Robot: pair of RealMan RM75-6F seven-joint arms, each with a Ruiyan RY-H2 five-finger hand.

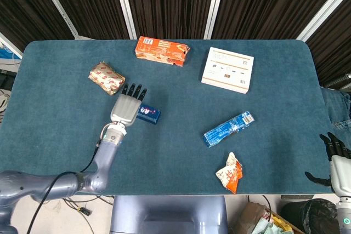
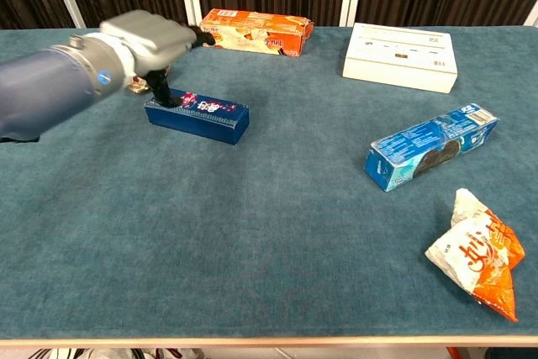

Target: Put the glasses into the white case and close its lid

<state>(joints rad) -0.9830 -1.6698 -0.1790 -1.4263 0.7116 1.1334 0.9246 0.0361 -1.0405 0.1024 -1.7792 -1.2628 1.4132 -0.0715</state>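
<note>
Left hand [image 1: 125, 108], fingers spread and holding nothing, lifts away from the dark blue box [image 2: 197, 118]; no glasses or case visible.

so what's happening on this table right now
The left hand is lifting away from a small dark blue box on the table, fingers spread, apparently not gripping it. The right hand hangs off the table's right edge, holding nothing. No glasses are visible; a white box sits closed at the back.
</note>
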